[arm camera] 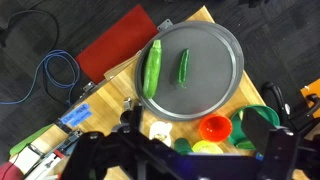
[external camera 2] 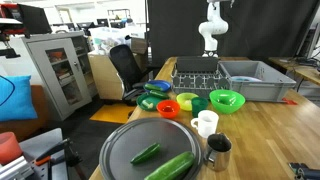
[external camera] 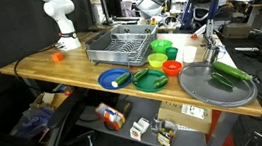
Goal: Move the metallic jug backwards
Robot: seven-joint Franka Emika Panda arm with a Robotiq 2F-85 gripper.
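The metallic jug [external camera 2: 218,150] is small and silvery. It stands upright on the wooden table beside the round grey tray [external camera 2: 130,150], just in front of a white cup [external camera 2: 205,123]. In an exterior view it shows with a silvery grey sheen [external camera: 211,43]. In the wrist view the jug [arm camera: 128,110] is small, at the tray's edge, partly hidden by my gripper's dark body. My gripper [arm camera: 185,160] hangs high above the table, far from the jug, with its fingers spread and nothing in them. Neither exterior view shows the gripper, only the white arm [external camera 2: 212,25].
Two cucumbers [arm camera: 153,68] lie on the tray. A red bowl [arm camera: 214,127], green bowls [external camera 2: 226,99] and a blue plate [external camera: 115,79] sit in the middle of the table. A grey dish rack [external camera: 122,42] stands at the back. A red sheet [arm camera: 115,50] and blue cables [arm camera: 55,75] lie on the floor.
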